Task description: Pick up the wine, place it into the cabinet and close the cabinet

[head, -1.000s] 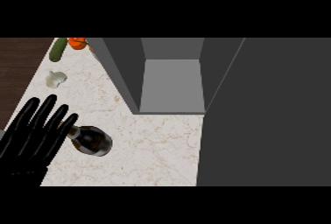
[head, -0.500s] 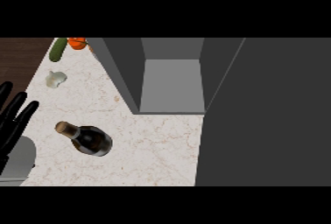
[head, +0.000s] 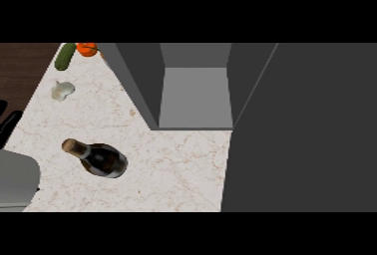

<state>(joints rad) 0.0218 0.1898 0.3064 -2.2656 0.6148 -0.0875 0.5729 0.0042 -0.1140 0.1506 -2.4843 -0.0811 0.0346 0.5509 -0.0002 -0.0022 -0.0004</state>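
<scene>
Wine bottle [head: 99, 159] stands untouched on the worktop [head: 169, 169], near the open cabinet [head: 195, 99], while the left robot hand [head: 7, 124] shows only dark fingertips, state unclear.

I am seeing one wine bottle [head: 99, 158], one cabinet [head: 195, 99], one garlic bulb [head: 63, 90], one cucumber [head: 66, 56] and one orange vegetable [head: 88, 48].

1. The counter [head: 169, 169] was seen as cream, veined in light brown.
2. The wine bottle [head: 101, 159] was dark, tan-corked.
3. The cabinet [head: 195, 102] was shown grey.
4. The cucumber [head: 66, 56] was green.
</scene>
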